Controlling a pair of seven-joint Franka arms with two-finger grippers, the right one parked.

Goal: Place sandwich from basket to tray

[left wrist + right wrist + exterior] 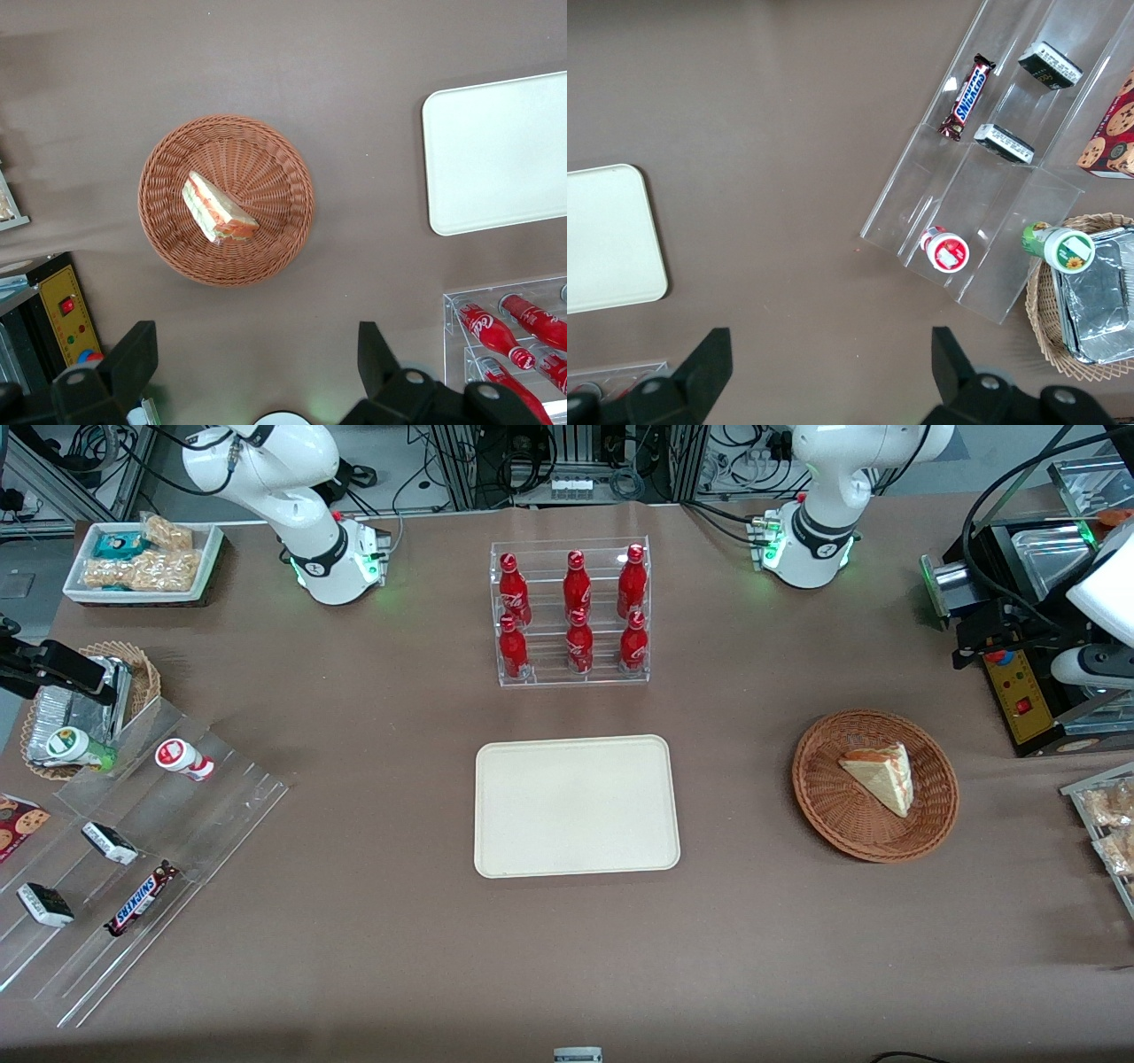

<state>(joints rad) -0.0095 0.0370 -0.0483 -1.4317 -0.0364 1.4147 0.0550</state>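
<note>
sandwich pickup hasn't started yet, looks like the approach stage. the left arm's hand [252, 372] hangs high above the brown counter [372, 717], fingers spread wide apart and holding nothing, with the round reddish-brown woven wicker basket [168, 226] in plain sight under it. next move, i'd guess: drop down over the basket and line the fingers across the wedge's flat bread faces.

the small triangular white-bread sandwich [217, 209] lies in the basket, red-orange and green filling showing along its cut edge. the flat cream rectangular tray [576, 806] sits bare, well apart from the basket, nearer the counter's middle.
</note>
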